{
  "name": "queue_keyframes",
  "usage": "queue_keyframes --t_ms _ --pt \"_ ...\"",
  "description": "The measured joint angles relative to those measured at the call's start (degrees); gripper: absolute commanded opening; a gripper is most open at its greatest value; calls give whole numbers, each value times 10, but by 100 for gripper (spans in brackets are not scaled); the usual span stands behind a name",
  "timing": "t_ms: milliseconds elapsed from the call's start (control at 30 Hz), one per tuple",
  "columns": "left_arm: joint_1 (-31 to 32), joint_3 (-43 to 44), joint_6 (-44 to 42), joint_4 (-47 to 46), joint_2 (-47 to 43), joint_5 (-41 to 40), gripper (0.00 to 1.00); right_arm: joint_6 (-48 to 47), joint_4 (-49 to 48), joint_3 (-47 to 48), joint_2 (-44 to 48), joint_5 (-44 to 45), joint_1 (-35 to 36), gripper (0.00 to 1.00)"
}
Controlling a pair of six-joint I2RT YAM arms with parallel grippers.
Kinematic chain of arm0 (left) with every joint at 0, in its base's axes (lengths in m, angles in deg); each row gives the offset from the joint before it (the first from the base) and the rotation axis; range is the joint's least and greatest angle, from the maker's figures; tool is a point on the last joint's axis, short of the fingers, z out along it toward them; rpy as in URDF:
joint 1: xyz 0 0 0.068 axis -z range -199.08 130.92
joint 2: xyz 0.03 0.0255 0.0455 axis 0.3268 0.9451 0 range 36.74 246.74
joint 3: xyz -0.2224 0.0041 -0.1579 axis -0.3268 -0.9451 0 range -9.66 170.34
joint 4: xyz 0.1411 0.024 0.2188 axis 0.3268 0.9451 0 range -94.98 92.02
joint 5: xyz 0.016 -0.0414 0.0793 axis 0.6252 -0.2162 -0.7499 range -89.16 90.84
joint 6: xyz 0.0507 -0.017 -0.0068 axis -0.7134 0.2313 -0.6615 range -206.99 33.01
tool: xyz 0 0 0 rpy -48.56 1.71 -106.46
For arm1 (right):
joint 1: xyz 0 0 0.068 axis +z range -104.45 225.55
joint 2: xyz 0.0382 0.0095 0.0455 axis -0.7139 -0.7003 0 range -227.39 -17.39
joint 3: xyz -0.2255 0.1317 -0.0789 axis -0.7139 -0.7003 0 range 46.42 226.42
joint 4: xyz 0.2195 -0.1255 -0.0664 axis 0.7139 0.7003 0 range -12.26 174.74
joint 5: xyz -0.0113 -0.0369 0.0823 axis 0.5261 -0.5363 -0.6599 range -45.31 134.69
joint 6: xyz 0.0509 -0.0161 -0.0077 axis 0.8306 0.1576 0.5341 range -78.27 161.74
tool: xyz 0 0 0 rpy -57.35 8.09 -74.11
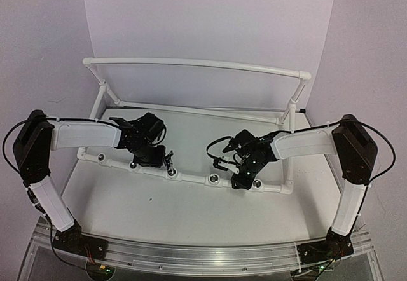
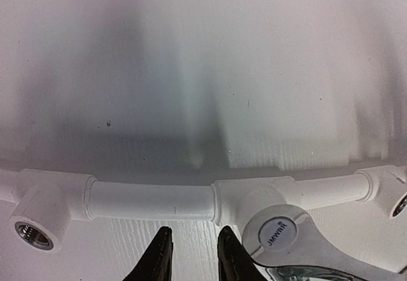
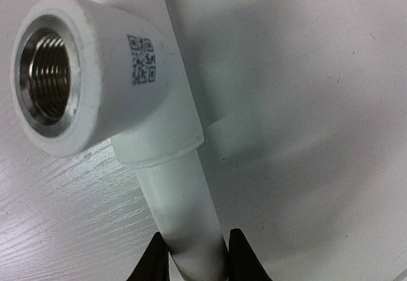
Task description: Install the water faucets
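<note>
White table (image 1: pixel 159 211) and white walls are all around me, and the pipe (image 1: pixel 191 178) lies across the table. One faucet (image 2: pixel 280 236) sits in a tee of this pipe; it is chrome, with a round white cap turned toward my left camera. My left gripper (image 2: pixel 194 250) hangs just to the left of the faucet, close to the pipe. Its fingers (image 2: pixel 160 255) stand a little apart and between them I see only table, so they hold nothing. Further left, an open socket (image 2: pixel 33 235) shows its metal thread. My right gripper (image 3: pixel 197 259) is well apart from the faucet, further right along the same pipe. Its fingers (image 3: pixel 238 259) press the pipe from both sides, just below another tee with an empty threaded socket and a small printed code.
</note>
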Motion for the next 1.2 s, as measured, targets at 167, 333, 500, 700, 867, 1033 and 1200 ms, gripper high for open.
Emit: queue_keyframes --t_ms 167,333,500,700,867,1033,1200 --pt "-1 0 -23 5 7 31 25 0 0 0 0 0 0 18" --pt "2 2 -46 18 7 43 27 0 0 0 0 0 0 18" --pt "10 11 -36 48 -1 21 49 1 2 1 0 0 -1 22" --pt "14 5 29 44 -82 -2 46 5 17 13 -1 -6 -2 26" --pt "4 -2 72 26 -115 -1 43 31 72 57 -5 -30 -9 36" --pt "-9 -17 101 20 -90 5 41 65 88 173 -5 -67 -20 44" --pt "-18 -32 122 10 -71 17 40 94 89 267 -15 -109 -22 40"
